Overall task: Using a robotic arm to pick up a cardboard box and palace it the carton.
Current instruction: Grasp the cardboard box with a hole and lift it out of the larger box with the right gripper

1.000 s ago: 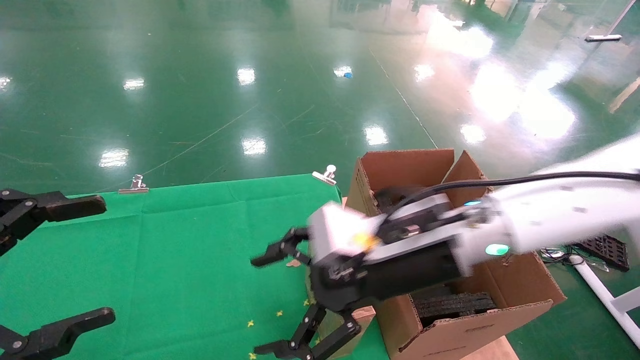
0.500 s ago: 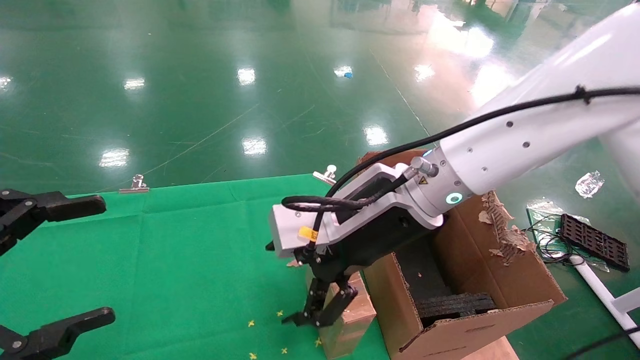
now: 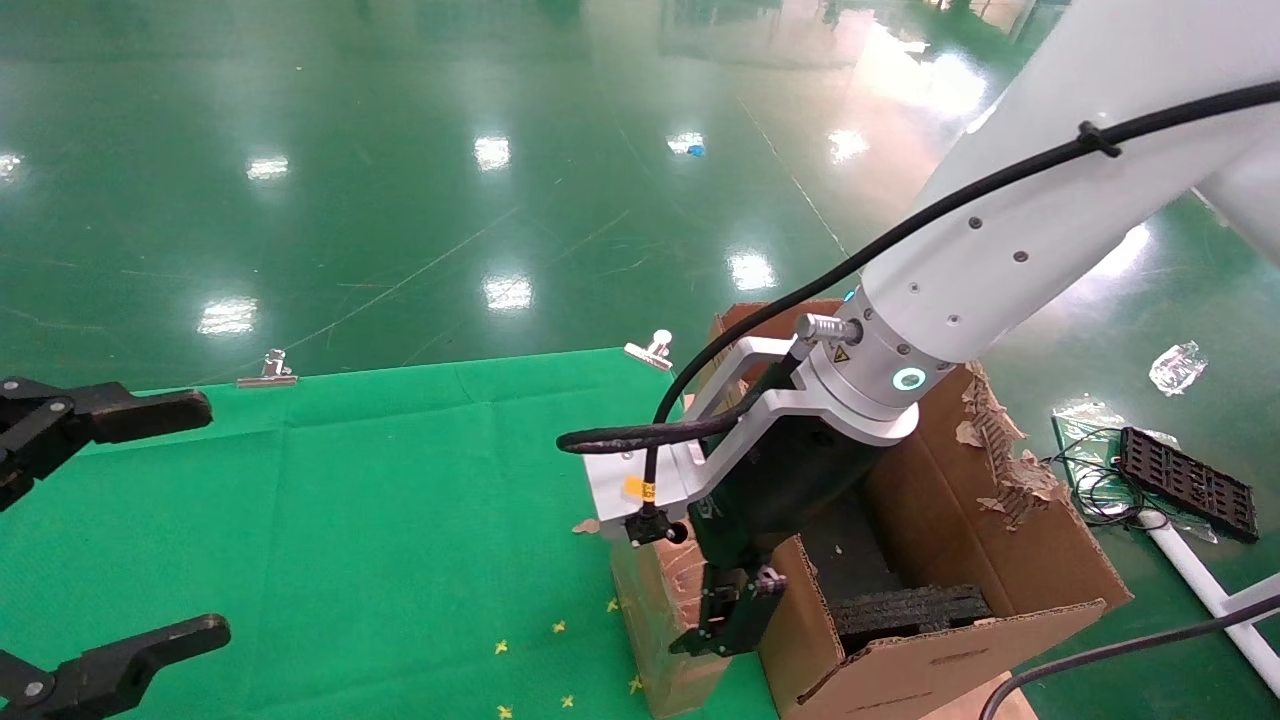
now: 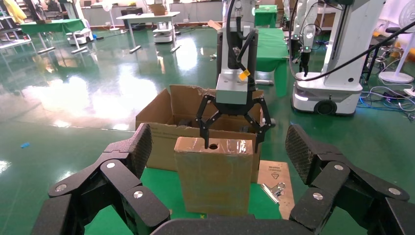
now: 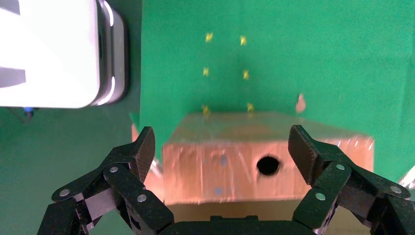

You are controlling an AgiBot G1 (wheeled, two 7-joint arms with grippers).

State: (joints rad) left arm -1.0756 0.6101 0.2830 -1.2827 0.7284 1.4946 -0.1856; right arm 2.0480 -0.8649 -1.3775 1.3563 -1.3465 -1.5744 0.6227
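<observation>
The cardboard box [image 3: 655,610] stands upright on the green cloth at the table's right edge, pressed against the carton [image 3: 1000,560]. Its narrow top face with the round hole [image 5: 268,165] points up. My right gripper [image 3: 728,620], on the white robotic arm [image 3: 1010,250], points straight down over that face. It is open, with one finger [image 5: 142,149] off one end of the box [image 5: 220,166] and the other over its top, near the hole. From the left wrist view the box [image 4: 215,181] shows with the right gripper [image 4: 232,139] partly over its top. My left gripper [image 3: 215,517] is parked open at the table's left.
Black foam blocks [image 3: 910,608] line the carton's inside, and its far flap is torn. Metal clips [image 3: 652,348] [image 3: 268,368] hold the green cloth [image 3: 400,500]. A black tray [image 3: 1185,482], cables and a white pole lie on the floor to the right.
The right arm has turned its gripper from lying sideways to pointing down. The gripper has come down towards the carton side, over the box's top.
</observation>
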